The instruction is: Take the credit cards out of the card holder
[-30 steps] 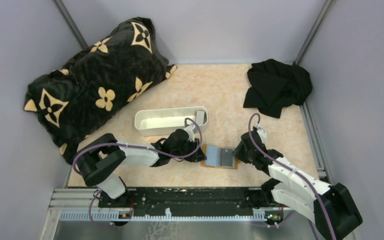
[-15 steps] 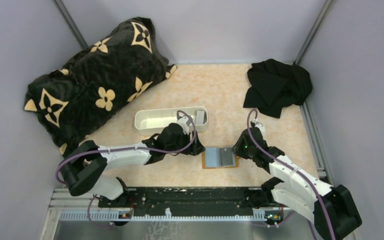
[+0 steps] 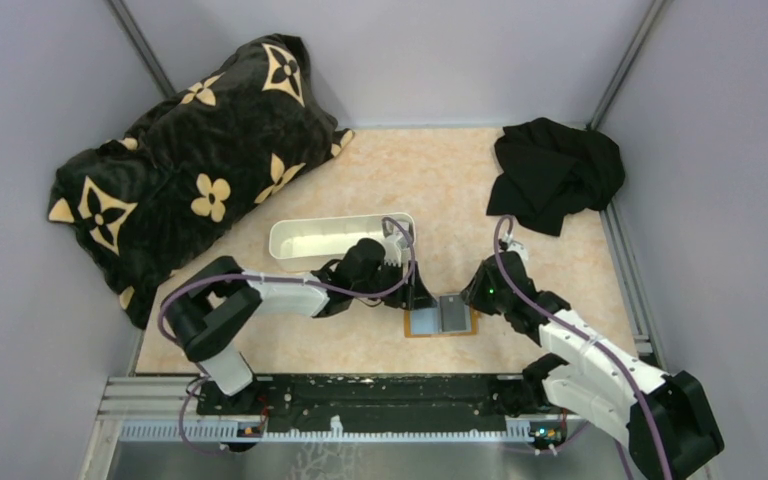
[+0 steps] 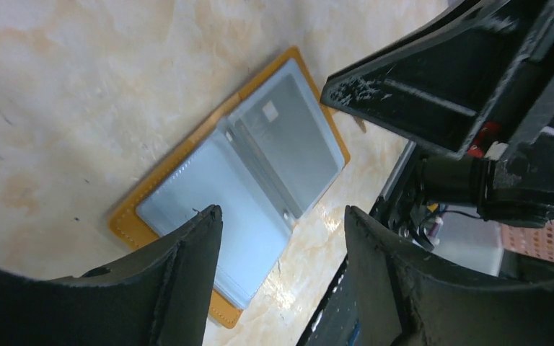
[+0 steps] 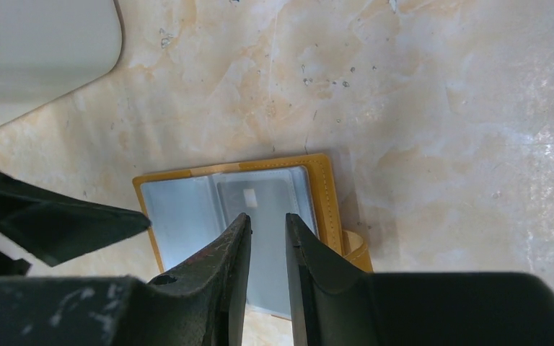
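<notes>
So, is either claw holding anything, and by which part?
Nothing is held. The left claw is wide open over the card holder; the right claw, narrowly open above it, grips nothing.

Around the wallet (image 3: 428, 322), the table (image 3: 440, 190) is bare at 12 o'clock, so a gripper can pass there. The left gripper (image 3: 418, 298) blocks 10 o'clock, with the tray (image 3: 310, 243) behind it. The right gripper (image 3: 474, 294) blocks 2. The cloth (image 3: 555, 175) is far off at 1.

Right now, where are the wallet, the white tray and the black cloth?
Wallet (image 3: 428, 322): top view, left inner panel.
White tray (image 3: 300, 262): top view, near wall.
Black cloth (image 3: 555, 175): top view, its middle.
</notes>
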### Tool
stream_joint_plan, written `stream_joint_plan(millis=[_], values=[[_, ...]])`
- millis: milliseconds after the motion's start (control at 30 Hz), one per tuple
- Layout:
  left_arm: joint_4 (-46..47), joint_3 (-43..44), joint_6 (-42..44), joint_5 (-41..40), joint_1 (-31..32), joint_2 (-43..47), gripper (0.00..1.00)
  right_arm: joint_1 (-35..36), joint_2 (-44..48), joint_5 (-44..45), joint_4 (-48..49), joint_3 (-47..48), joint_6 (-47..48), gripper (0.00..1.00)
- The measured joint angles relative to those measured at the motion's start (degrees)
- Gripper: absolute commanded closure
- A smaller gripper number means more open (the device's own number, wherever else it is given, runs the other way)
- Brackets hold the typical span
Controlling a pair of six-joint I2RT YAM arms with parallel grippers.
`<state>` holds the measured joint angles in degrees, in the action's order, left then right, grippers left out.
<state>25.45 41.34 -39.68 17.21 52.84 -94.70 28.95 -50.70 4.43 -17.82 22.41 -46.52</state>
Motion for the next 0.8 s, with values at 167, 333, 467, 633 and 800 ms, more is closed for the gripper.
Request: stream_joint_plan(millis=[167, 333, 467, 633, 800], values=[[4.1, 0.0, -4.2, 5.5, 0.0, -5.8, 0.30, 0.0, -2.0, -1.3, 2.3, -1.4, -0.2, 0.75], [9.0, 0.0, -7.4, 8.8, 0.0, -9.0, 0.30, -0.3, -2.6, -2.6, 4.8, -4.4, -0.8, 0.75], [12.4, 0.0, -9.7, 10.5, 0.0, -11.2, 0.30, -0.3, -2.7, -3.1, 6.8, -5.2, -1.3, 0.75], [15.3, 1.0, -11.8, 12.3, 0.0, -14.0, 0.30, -0.3, -2.7, -4.0, 10.3, -6.8, -2.1, 0.75], [17.3, 1.6, -13.4, 13.1, 0.2, -15.9, 0.31, -0.3, -3.1, -5.1, 13.2, -7.8, -2.9, 0.76]])
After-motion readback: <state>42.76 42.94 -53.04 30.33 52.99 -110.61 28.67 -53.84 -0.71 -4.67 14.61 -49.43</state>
